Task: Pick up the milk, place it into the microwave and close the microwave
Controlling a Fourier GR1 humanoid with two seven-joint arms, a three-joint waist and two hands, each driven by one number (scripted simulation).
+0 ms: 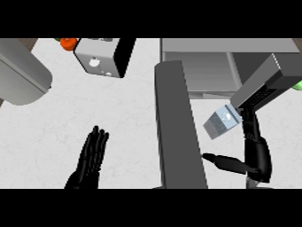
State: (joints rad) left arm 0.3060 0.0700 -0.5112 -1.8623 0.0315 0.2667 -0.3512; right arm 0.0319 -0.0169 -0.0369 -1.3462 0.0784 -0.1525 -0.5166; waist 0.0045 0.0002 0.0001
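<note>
The milk (222, 120) is a small blue-grey carton with a white spot, tilted, just right of the open microwave door (179, 128). That door is a long grey slab swung out towards me. The microwave (199, 73) shows its grey cavity at the top right. My right hand (256, 150) lies right of the door, fingers stretched out long and thumb spread towards the door. A grey object stands at the upper right. The carton touches the hand's upper end near the fingertips, and no finger curls round it. My left hand (87, 162) rests open at the lower left, fingers up.
A silver and black toaster (101, 57) stands at the back, with an orange thing (68, 43) behind it. A large rounded grey body (13, 71) fills the upper left. A green thing (301, 84) peeks out at the right edge. White counter (114, 106) lies between the toaster and my left hand.
</note>
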